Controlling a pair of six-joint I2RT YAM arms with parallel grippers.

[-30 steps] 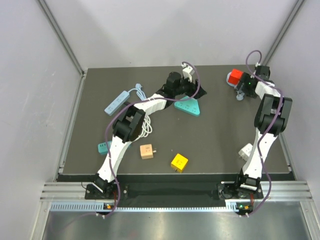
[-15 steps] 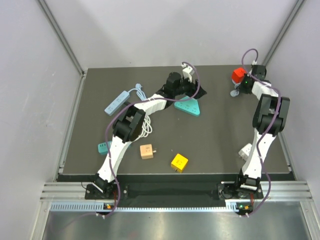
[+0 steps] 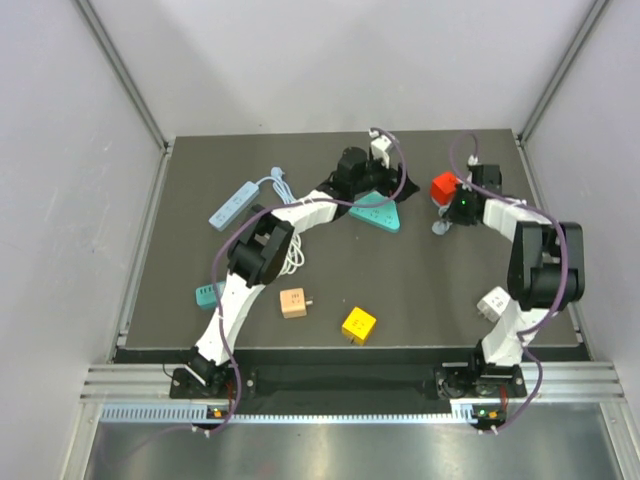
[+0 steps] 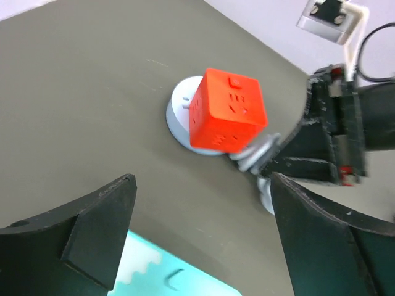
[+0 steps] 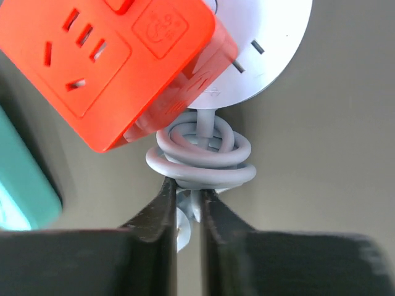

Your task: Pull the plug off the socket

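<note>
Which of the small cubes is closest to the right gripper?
The red cube, just beside the right gripper, which pinches the grey cord. The yellow cube and the tan cube lie far off, toward the near edge.

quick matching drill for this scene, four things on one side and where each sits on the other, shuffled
Things:
1 red cube socket
2 yellow cube
3 light blue power strip
4 teal triangular strip

Places:
A front centre
B far left
C right by the open left gripper
D beside the right gripper, which is shut on a coiled grey cord

Pairs: 1-D, 2-A, 3-B, 4-C
</note>
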